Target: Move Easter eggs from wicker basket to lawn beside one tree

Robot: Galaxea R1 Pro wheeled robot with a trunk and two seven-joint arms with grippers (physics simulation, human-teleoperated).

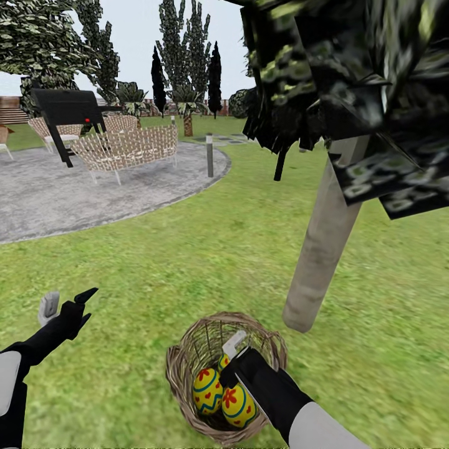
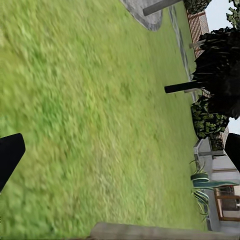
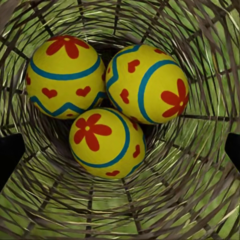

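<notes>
Closest to me, my right gripper [image 1: 232, 350] hangs over the mouth of the wicker basket [image 1: 181, 362], its two fingers spread apart with nothing between them. The right wrist view looks straight down inside: all three Easter eggs [image 3: 107, 142] lie bunched at the narrow bottom, touching one another, yellow with red flowers and hearts and blue bands. My left gripper [image 1: 65, 304] hovers over bare lawn [image 1: 187, 249] to the basket's left, fingers parted and empty.

Just beyond the basket stands the tree [image 1: 321, 243], its pale trunk rising into a dark canopy. Farther off is a gravel patio [image 1: 75, 187] with wicker chairs [image 1: 128, 149] and a barbecue [image 1: 65, 109].

My worry: the eggs are packed tight, so a finger coming down could land on a neighbour and push my target aside, or snag the open weave and tip the basket over.
</notes>
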